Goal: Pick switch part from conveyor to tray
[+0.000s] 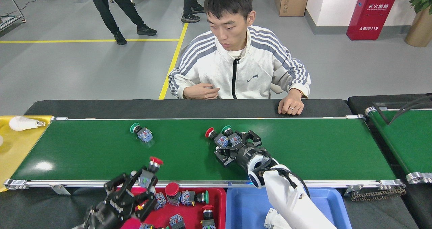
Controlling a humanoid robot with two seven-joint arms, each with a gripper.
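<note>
Carrying a red-capped switch part [148, 175] clamped in the left gripper [136, 192] over the red tray [216, 205] for dropping, while the right gripper [236, 146], jaws closed, is clamping two switches [224, 136] on the conveyor [303, 148] beyond that tray.

A person in a striped jacket [236, 67] sits behind; a bulb [22, 123] lies on yellow.

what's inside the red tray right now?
The red tray holds several switch parts: one with a big red cap, one green-capped, another red-capped. The left gripper, holding a red-capped switch, covers its left side.
</note>
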